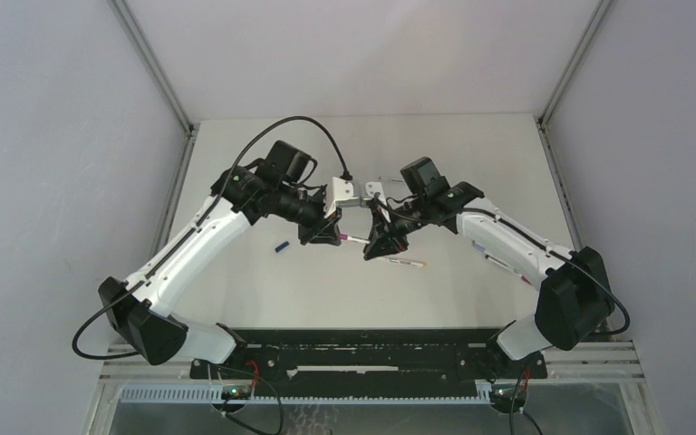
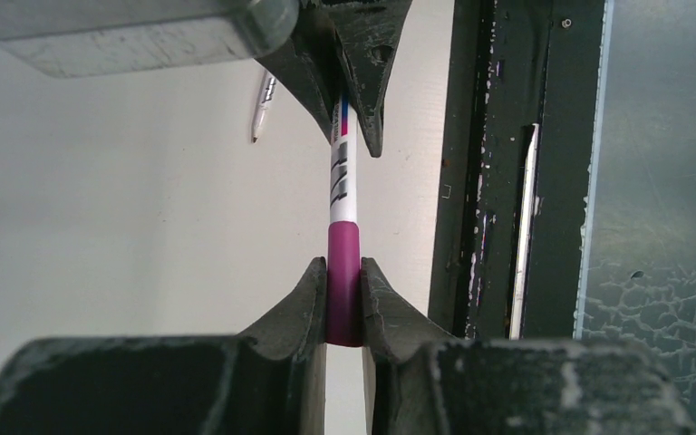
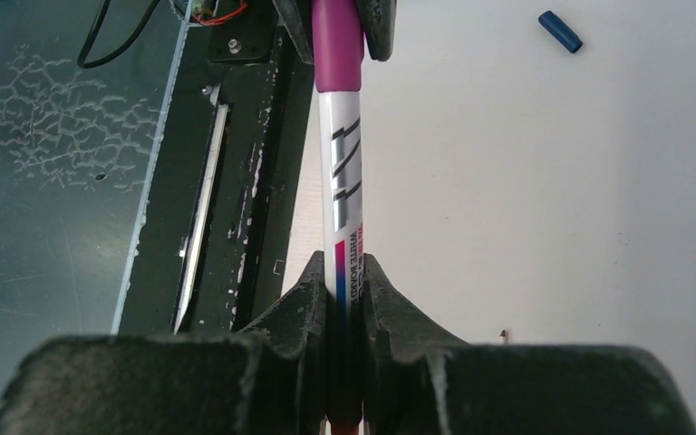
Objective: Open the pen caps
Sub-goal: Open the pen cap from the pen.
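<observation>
While my left pincer (image 2: 343, 272) is clamping the magenta cap (image 2: 343, 240) and my right pincer (image 3: 346, 276) is clamping the pen (image 3: 342, 181), above the middle of the worktop (image 1: 344, 299), I am risking a slip by pulling crookedly.

a pale, matte counter (image 1: 236, 290) fills the middle of the top view, boxed in by plain grey walls (image 1: 54, 136) at the left, right and back. two slanted aluminium posts (image 1: 149, 63) run down the upper corners where the walls meet. a black rail (image 1: 362, 349) lies along the counter's lower edge, its paint chipped in both wrist views. below it sit a white slotted strip (image 1: 299, 395) and a grey metal sheet (image 1: 372, 424) with crackled marks.
</observation>
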You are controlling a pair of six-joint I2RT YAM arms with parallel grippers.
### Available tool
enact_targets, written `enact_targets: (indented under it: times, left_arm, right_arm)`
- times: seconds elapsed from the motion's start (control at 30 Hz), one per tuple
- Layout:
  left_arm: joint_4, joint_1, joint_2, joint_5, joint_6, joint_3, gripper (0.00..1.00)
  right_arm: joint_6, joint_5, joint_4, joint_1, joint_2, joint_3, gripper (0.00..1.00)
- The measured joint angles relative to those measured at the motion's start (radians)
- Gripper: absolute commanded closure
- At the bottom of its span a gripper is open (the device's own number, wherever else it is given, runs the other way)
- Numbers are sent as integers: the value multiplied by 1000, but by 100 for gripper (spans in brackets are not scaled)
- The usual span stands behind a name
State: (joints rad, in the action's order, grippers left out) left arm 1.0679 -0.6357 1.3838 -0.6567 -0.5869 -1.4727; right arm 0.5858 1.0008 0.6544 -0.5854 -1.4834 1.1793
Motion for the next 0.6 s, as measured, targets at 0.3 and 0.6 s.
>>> enact_targets:
  times: [0.3, 0.6]
  left_arm:
    - [-13, -4, 19, -11, -1, -1, 100]
    - [-18, -8, 42, -31, -10, -3, 100]
  right_arm:
    - [4, -70, -77, 0, 72, -71, 100]
    - [23, -144, -151, -5, 138, -141, 100]
